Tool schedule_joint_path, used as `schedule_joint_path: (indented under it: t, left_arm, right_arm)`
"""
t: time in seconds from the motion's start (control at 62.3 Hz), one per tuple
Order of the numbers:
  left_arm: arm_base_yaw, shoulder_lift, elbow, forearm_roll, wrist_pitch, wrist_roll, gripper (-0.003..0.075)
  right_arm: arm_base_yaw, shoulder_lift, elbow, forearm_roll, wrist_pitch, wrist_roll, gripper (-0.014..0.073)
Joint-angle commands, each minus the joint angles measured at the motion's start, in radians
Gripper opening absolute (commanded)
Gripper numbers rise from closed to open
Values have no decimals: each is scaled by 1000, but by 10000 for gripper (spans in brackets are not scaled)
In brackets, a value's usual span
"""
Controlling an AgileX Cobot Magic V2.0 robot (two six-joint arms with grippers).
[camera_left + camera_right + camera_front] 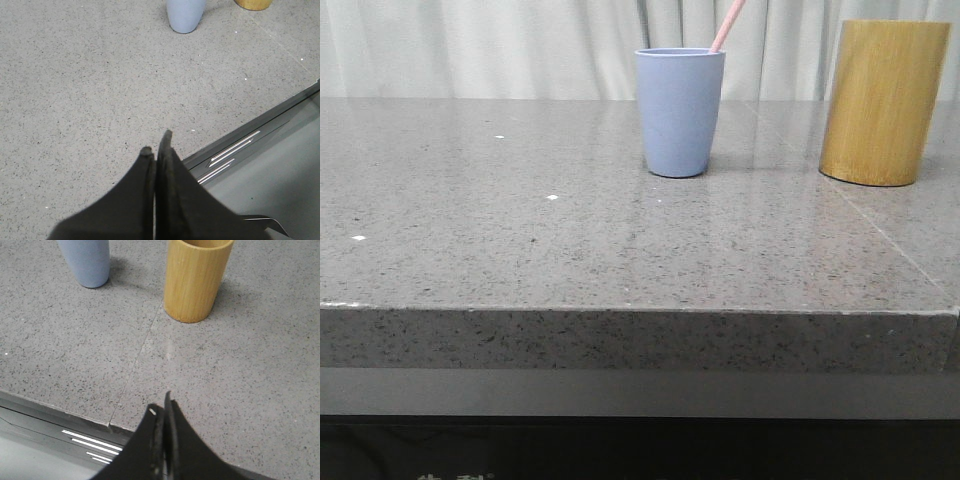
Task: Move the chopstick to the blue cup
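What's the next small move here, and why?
Probably none beyond holding both arms back. A pale pink chopstick already stands in the small pale blue cup, nothing shows above the bamboo cylinder's rim, and the left gripper and right gripper are shut, empty, near the table edge.

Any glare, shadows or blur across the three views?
Front view: sheen on the table beside the blue cup, image sharp. Right wrist view: soft shadows behind the blue cup and bamboo cylinder; right gripper blurred. Left wrist view: even light, left gripper blurred.
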Motion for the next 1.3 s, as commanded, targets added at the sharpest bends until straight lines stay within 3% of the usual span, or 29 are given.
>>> schedule_joint_path:
  t: [0.0,0.128,0.273,0.562,0.706,1.059,1.284]
  left_arm:
    - [-1,-17,-12,-9,-70,0,-19]
    - [52,-98,48,10,-145,0,-19]
    - [170,-243,216,71,-345,0,-19]
    - [315,-577,770,60,-921,23,-19]
    - [353,-705,969,18,-1076,23,-19]
    - [409,-796,1196,-48,-1312,23,-19]
    - [409,-794,1193,-48,-1276,21,-19]
  right_arm:
    - [-7,2,-22,-17,-62,0,-68]
    - [-7,2,-22,-17,-62,0,-68]
    - [-7,2,-22,-17,-62,0,-68]
    - [-7,2,-22,-17,-62,0,-68]
    - [-7,2,-22,-17,-62,0,-68]
    - [-7,2,-22,-17,-62,0,-68]
    - [-7,2,-22,-17,-62,0,-68]
